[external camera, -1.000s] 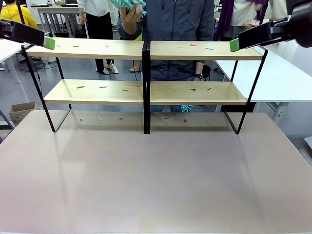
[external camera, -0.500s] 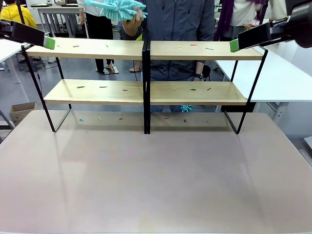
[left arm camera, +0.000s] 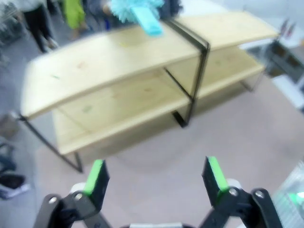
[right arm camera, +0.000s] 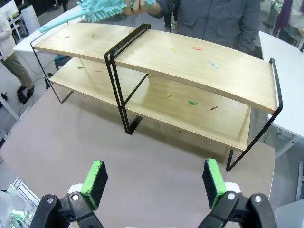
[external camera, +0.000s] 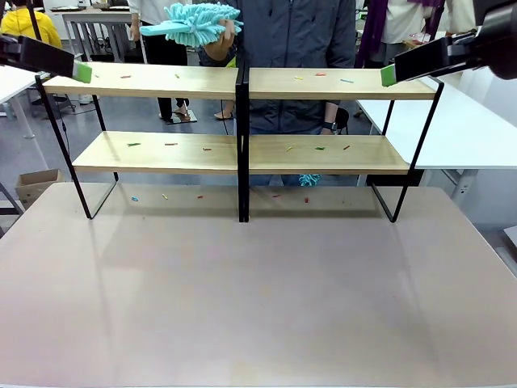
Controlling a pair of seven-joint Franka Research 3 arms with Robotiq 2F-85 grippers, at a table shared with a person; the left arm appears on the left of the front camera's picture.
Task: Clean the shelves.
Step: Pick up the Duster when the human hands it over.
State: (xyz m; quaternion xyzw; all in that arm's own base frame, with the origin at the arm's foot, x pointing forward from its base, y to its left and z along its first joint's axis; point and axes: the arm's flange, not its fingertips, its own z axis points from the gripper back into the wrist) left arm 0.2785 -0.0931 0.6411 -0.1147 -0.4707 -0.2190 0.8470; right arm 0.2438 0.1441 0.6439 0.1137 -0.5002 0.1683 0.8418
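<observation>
Shelves (external camera: 178, 151): standing across the far part of the desk (external camera: 258, 291), two wooden boards, one above the other, split by a black centre post.
Scraps (external camera: 321, 74): small coloured bits strewn over both boards, a few more on the desk beneath the lower board.
Duster (external camera: 194, 20): fluffy and teal, held level above the left half of the upper board, just clear of it.
Person's hand (external camera: 216, 36): gripping the duster near the centre post, at the far side.
Left claw (left arm camera: 154, 178): spread wide, green pads well apart, raised over the desk on the near side of the shelves.
Right claw (right arm camera: 153, 183): likewise spread wide, high over the desk, looking down on the shelves.
</observation>
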